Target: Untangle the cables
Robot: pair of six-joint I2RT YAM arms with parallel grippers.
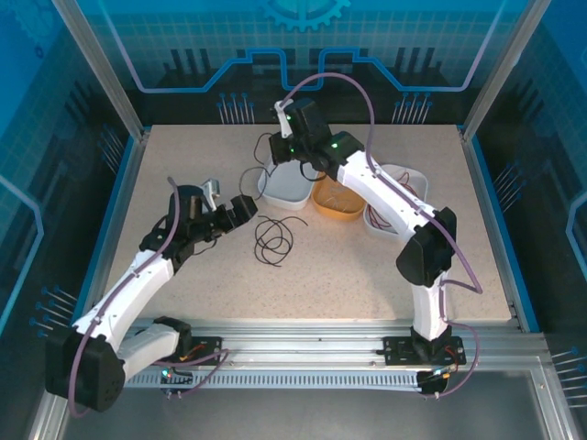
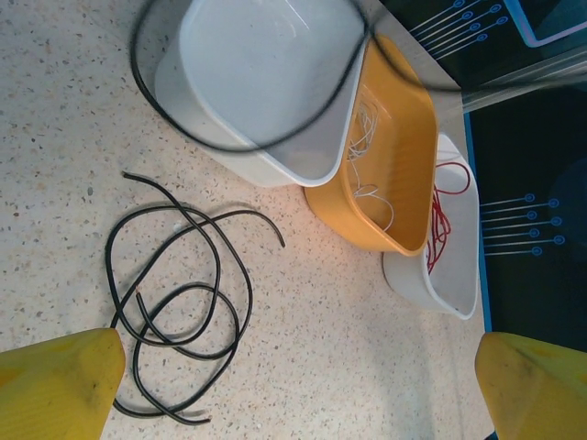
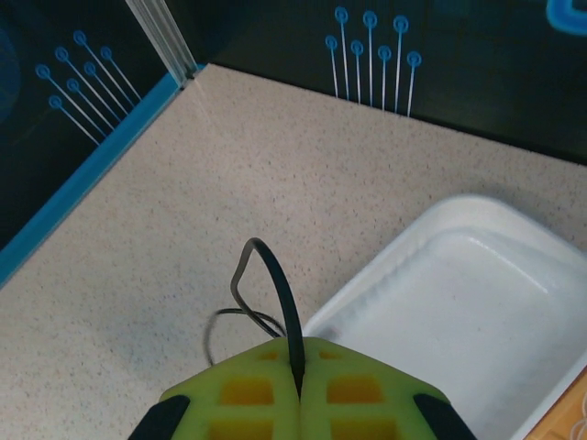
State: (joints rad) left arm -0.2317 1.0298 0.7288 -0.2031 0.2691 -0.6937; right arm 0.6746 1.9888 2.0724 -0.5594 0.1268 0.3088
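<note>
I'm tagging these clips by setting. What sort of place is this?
Likely a robotics lab work cell: a speckled table fenced by aluminium framing and blue circuit-patterned panels, with a black cable and small bins laid out on it.

Left arm (image 1: 138, 270) reaches forward, jaws wide apart; right arm (image 1: 385, 192) extends, jaws pinching black cable (image 3: 275, 284).

Overhead and close wrist views share the white tray (image 1: 286, 190) (image 2: 257, 73) (image 3: 459, 312).
</note>
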